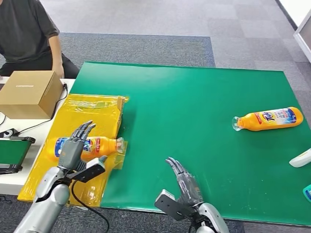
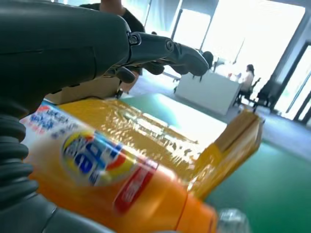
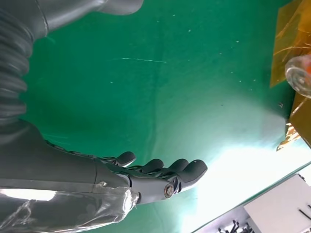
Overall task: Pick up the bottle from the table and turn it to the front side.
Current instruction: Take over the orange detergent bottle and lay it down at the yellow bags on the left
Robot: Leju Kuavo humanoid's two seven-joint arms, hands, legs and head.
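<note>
An orange bottle (image 1: 99,144) with a clear cap lies on its side on a yellow film-wrapped package (image 1: 92,111) at the table's left, cap toward the green mat (image 1: 190,111). My left hand (image 1: 75,143) hovers over its base end with its fingers stretched out straight. In the left wrist view the fingers (image 2: 165,51) reach over the bottle's label (image 2: 99,170) without closing on it. My right hand (image 1: 185,183) is open above the mat near the front edge, fingers (image 3: 161,170) extended. A second orange bottle (image 1: 269,118) lies on the mat at the far right.
A cardboard box (image 1: 31,92) stands at the back left, with a seated person (image 1: 29,34) behind it. A dark device with a green face (image 1: 12,153) sits at the left edge. A white object (image 1: 301,158) and a teal one (image 1: 307,192) lie at the right edge.
</note>
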